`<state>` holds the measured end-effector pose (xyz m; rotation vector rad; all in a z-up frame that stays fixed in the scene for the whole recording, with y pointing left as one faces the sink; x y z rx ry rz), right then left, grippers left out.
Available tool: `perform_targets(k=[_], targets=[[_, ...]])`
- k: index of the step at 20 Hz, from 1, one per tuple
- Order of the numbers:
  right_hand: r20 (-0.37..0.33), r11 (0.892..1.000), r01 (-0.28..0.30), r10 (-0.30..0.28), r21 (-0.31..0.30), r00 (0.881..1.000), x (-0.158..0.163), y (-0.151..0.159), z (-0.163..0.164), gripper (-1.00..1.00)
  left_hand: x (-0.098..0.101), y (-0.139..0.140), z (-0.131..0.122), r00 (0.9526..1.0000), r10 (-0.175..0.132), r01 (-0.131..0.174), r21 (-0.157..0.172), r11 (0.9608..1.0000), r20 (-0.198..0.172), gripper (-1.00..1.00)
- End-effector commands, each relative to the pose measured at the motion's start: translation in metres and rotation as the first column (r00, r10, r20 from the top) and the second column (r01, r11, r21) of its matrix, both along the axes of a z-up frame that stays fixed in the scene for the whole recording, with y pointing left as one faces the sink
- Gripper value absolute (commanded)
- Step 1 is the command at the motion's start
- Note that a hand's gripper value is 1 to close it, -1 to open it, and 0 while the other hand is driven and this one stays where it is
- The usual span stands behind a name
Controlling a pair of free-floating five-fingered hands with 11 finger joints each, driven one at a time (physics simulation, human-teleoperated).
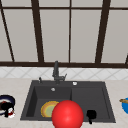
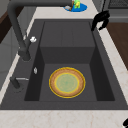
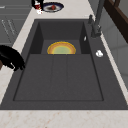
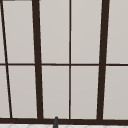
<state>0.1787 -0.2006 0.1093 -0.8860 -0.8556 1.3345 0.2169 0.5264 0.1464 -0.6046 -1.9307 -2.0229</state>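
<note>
My left hand (image 1: pixel 7 106) hovers over a dark plate (image 1: pixel 12 98) on the counter left of the sink. A small red and white thing (image 1: pixel 11 114) sits right under it. The same hand (image 3: pixel 36 2) appears beside that plate (image 3: pixel 58 7) in the right side view, and at the near corner (image 2: pixel 125 123) in the left side view. My right hand (image 1: pixel 91 114) hangs over the sink's front rim on the right, fingers drooping loosely and holding nothing; it also shows as a hand (image 2: pixel 100 20) and a hand (image 3: pixel 11 58) in the side views. A yellow-green plate (image 2: pixel 67 82) lies flat in the left basin.
A large red ball (image 1: pixel 67 115) fills the lower middle of the front view, covering part of the plate. The dark faucet (image 1: pixel 56 72) stands behind the sink (image 1: pixel 100 86). A blue plate (image 1: pixel 125 105) with food is on the right counter. A window is behind.
</note>
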Motion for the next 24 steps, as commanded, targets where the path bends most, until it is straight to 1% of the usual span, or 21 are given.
perform_targets(k=[1, 3, 4, 9, 11, 16, 19, 21, 22, 23, 24], targets=[[0.0, 1.0, 0.0, 0.0, 0.0, 1.0, 0.0, 0.0, 0.0, 0.0, 0.0, -0.01, 0.008, 0.9998, -0.016, 0.016, 0.018, 0.9997, -0.012, 1.0], [0.0, 1.0, 0.0, 0.0, 0.0, 1.0, 0.0, 0.0, 0.0, 0.0, 0.0, -0.017, 0.013, 0.9998, -0.003, 0.003, 0.028, 0.9996, -0.022, 1.0], [0.0, 1.0, 0.0, 0.0, 0.0, 1.0, 0.0, 0.0, 0.0, 0.0, 0.001, -0.02, 0.017, 0.9993, 0.004, -0.002, 0.032, 0.9995, -0.037, 1.0], [0.0, 1.0, 0.0, 0.0, 0.0, 1.0, 0.0, 0.0, 0.0, 0.0, 0.006, -0.034, 0.036, 0.9984, 0.009, -0.007, 0.041, 0.9991, -0.055, 1.0], [0.0, 1.0, 0.0, 0.0, 0.0, 1.0, 0.0, 0.0, 0.0, 0.0, 0.01, -0.042, 0.043, 0.9985, 0.011, -0.009, 0.047, 0.9989, -0.054, 1.0], [0.0, 1.0, 0.0, 0.0, 0.0, 1.0, 0.0, 0.0, 0.0, 0.0, 0.016, -0.066, 0.054, 0.9996, 0.021, -0.02, 0.05, 0.9985, -0.021, 1.0], [0.0, 1.0, 0.0, 0.0, 0.0, 1.0, 0.0, 0.0, 0.0, 0.0, 0.021, -0.082, 0.058, 0.9995, 0.024, -0.023, 0.053, 0.9983, -0.018, 1.0], [0.0, 1.0, 0.0, 0.0, 0.0, 1.0, 0.0, 0.0, 0.0, 0.0, 0.023, -0.094, 0.061, 0.9996, 0.026, -0.025, 0.054, 0.9983, -0.007, 1.0], [0.0, 1.0, 0.0, 0.0, 0.0, 1.0, 0.0, 0.0, 0.0, 0.0, 0.028, -0.097, 0.058, 0.9992, 0.038, -0.037, 0.056, 0.9977, -0.009, 1.0], [0.0, 1.0, 0.0, 0.0, 0.0, 1.0, 0.0, 0.0, 0.0, 0.0, 0.029, -0.099, 0.059, 0.9981, 0.059, -0.059, 0.037, 0.9976, -0.018, 1.0], [0.0, 1.0, 0.0, 0.0, 0.0, 1.0, 0.0, 0.0, 0.0, 0.0, 0.03, -0.105, 0.06, 0.998, 0.06, -0.06, 0.035, 0.9976, -0.018, 1.0]])
